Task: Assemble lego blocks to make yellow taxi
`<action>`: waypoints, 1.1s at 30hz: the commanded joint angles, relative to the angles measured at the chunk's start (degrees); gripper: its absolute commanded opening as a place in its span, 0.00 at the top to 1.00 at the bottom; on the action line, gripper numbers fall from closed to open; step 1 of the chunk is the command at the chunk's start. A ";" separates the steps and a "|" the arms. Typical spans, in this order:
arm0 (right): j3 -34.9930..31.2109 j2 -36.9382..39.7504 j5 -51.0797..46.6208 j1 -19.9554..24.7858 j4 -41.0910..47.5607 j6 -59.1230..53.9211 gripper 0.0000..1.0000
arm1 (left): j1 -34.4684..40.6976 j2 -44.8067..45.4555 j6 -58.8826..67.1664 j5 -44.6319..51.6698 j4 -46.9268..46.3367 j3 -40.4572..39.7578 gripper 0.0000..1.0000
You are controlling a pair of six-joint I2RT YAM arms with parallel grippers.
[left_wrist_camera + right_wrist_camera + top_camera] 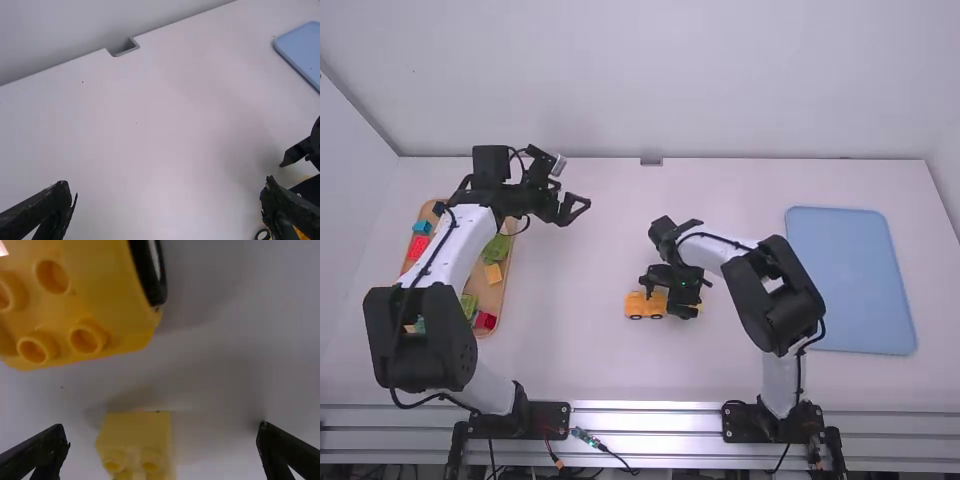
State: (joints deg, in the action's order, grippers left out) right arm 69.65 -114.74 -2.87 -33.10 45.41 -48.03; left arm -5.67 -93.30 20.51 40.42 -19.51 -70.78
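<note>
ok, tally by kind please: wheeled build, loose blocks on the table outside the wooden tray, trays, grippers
Wheeled yellow build: 1
Small yellow block: 1
Trays: 2 (wooden tray, blue tray)
Grippers: 2 (left gripper, right gripper)
Total: 6

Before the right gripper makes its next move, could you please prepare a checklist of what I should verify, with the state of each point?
1. Right gripper open: ok, its fingers are wide apart.
2. Small yellow block in place for gripping: ok, it appears between the two fingers.
3. Fingers low enough to grip the block: cannot tell.
4. Block joined to the yellow car: not ok, there is a gap between them on the table.
5. Car standing on its wheels: ok.
6. Left gripper away from the work: ok, it is open and well apart from the car.
</note>
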 commanded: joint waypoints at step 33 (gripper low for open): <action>-44.65 42.80 51.12 29.38 -44.63 -10.12 0.01 | 12.24 1.33 38.53 20.98 19.17 32.22 0.01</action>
State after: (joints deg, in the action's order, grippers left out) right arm 26.02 -69.01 44.56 -3.75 1.21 -58.52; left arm 3.64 -92.77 57.21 62.67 -1.39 -40.58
